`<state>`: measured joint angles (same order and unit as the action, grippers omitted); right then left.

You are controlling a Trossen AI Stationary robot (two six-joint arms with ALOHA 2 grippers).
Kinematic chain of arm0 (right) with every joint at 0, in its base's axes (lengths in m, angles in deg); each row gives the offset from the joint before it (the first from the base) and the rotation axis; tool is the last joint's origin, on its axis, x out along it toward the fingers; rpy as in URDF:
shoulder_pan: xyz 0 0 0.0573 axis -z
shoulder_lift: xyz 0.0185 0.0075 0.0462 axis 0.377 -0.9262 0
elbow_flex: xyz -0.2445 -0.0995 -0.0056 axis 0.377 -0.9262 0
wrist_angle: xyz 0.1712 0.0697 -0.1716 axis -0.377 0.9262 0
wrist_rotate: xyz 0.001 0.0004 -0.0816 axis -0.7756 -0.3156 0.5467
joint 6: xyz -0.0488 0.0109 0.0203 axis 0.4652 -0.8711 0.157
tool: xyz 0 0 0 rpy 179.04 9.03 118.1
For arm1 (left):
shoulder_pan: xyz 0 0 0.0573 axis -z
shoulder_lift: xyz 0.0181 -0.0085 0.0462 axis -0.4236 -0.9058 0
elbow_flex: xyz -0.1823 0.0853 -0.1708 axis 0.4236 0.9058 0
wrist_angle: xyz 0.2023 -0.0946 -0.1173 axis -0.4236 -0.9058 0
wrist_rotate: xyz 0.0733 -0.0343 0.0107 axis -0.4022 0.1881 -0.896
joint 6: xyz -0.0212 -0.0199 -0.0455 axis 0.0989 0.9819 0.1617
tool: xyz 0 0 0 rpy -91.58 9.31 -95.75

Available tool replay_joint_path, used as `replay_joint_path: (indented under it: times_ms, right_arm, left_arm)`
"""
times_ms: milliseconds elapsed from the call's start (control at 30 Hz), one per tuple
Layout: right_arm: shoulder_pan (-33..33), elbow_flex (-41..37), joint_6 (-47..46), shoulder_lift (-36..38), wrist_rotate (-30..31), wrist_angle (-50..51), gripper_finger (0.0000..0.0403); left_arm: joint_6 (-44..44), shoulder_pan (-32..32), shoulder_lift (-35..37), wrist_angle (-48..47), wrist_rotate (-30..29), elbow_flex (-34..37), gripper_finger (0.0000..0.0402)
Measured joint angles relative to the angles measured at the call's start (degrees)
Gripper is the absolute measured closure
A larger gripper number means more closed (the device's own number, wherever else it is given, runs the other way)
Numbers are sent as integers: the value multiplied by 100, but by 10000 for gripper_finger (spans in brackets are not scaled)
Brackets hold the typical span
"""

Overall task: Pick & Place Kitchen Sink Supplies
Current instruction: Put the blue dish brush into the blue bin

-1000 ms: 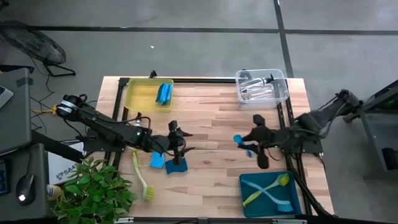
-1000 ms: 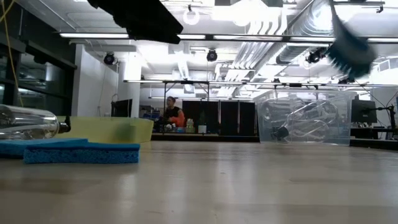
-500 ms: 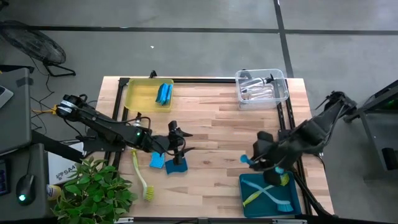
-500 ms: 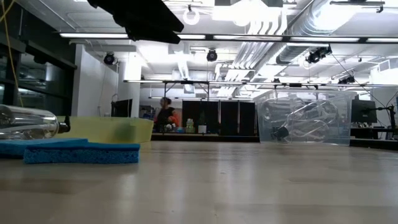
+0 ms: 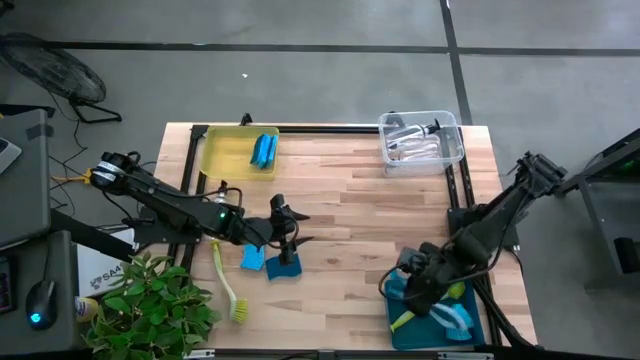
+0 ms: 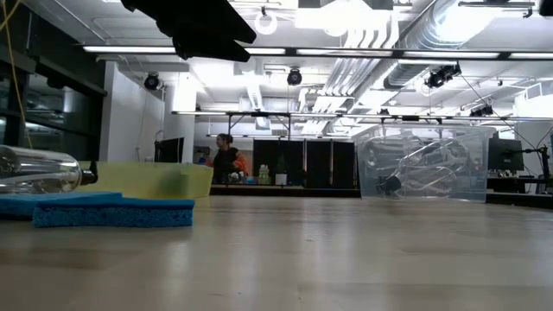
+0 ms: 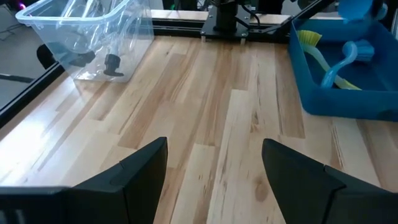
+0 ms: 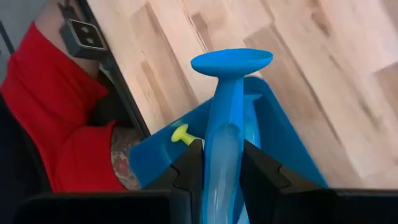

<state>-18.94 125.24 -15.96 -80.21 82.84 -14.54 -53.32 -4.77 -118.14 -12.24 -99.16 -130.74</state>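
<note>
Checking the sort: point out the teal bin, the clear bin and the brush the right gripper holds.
teal bin (image 5: 394,296): high view, its bare left rim.
clear bin (image 5: 451,130): high view, its right wall.
blue brush (image 8: 222,118): right wrist view, mid handle.

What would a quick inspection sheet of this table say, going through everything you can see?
Surface: wooden table, dry, nothing spilled.
Job's things: blue sponges beside the left gripper; blue sponges in the yellow bin; bottles in the clear bin; a yellow-green brush on the table; brushes in the teal bin.
Clutter: green plant at the table's corner.
Grippers: left gripper open, empty, over the sponges; right gripper shut on a blue brush over the teal bin.
Cables: wires along the left arm.
Surroundings: a person far behind; a red-sleeved arm near the teal bin.
</note>
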Motion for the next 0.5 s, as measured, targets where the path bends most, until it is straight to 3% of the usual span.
replay_joint_path:
  times_ms: [233, 500]
  right_arm:
    - [-136, -821, -733, -2, -118, -887, 332]
    - [-140, -1325, -957, -4, -587, -1202, 332]
  left_arm:
    - [33, -1, 0, 0, 88, 0, 145]
    - [32, -2, 0, -31, 150, 0, 145]
